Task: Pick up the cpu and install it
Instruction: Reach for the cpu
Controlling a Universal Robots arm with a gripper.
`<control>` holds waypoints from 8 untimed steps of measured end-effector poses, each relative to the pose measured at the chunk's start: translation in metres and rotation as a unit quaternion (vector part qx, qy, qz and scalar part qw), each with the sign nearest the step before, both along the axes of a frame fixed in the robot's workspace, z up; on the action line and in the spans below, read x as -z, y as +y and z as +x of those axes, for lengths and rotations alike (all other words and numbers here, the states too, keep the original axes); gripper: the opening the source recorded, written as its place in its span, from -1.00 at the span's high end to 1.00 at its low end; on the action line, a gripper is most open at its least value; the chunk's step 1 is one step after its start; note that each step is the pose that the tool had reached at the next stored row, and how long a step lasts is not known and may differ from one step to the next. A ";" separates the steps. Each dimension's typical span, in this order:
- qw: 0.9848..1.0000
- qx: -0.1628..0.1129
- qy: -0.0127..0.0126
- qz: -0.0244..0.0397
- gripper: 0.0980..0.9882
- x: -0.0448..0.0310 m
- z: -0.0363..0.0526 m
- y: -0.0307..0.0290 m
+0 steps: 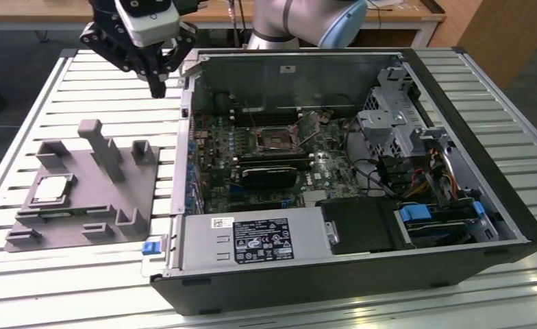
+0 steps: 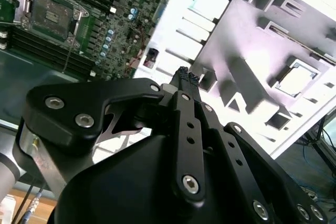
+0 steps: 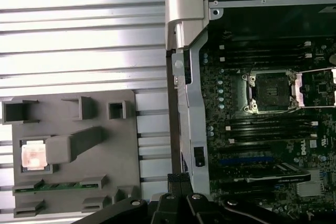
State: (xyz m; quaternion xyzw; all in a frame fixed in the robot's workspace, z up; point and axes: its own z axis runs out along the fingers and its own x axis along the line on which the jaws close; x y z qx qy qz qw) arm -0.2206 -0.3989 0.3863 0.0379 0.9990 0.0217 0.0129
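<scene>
Pinched shut and empty, the hand hovers well apart from the cpu lying in the grey tray.

I counted one cpu, one grey plastic tray, one green memory stick, one open computer case, one motherboard with one bare socket, one power supply, and one gripper on one robot arm.

My slatted metal bench carries a grey plastic tray at the exterior view's left, beside an open computer case.
</scene>
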 end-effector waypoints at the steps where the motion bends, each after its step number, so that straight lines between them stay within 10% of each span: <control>1: 1.000 0.000 0.000 0.000 0.98 0.0001 -0.0031 0.0001; 8: 1.000 0.000 0.000 0.000 0.98 0.0006 -0.0307 0.0009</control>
